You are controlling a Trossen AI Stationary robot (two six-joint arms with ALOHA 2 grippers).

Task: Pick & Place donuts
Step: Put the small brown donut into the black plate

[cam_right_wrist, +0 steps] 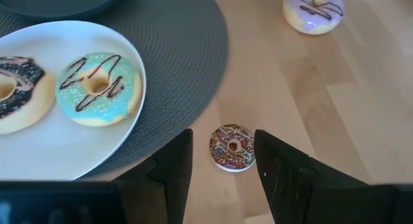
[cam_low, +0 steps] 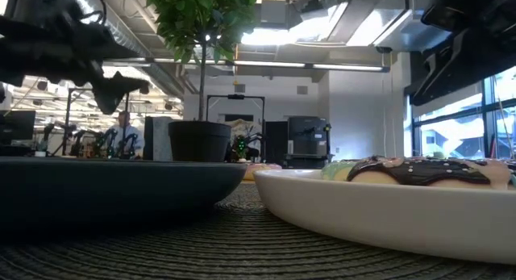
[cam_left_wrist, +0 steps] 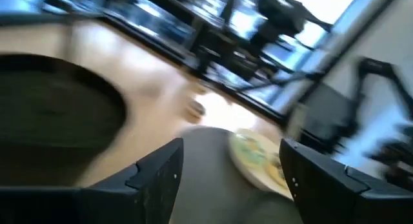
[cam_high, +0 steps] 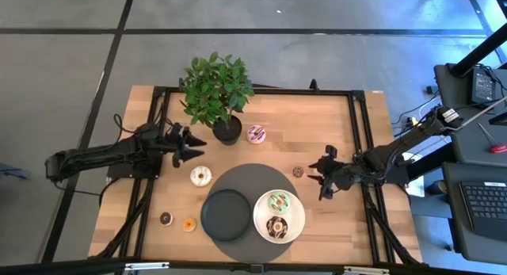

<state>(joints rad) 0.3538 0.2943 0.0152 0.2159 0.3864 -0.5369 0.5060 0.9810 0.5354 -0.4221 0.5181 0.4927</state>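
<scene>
Left wrist view is a blur, only the open left hand (cam_left_wrist: pixel 229 169) readable. Low view: chocolate donut (cam_low: pixel 419 170) half hidden behind the white plate (cam_low: pixel 379 207) rim. On that plate, green donut (cam_high: pixel 279 201) at 12 o'clock of it. Right hand (cam_high: pixel 322 173) open above bare desk (cam_high: pixel 333 124); tiny sprinkled donut (cam_right_wrist: pixel 232 147) between its fingers, just off the mat (cam_right_wrist: pixel 187 62). White donut (cam_high: pixel 201 176) at the mat's 10 o'clock; pink donut (cam_high: pixel 256 133) farthest, beside the plant (cam_high: pixel 216 89).
</scene>
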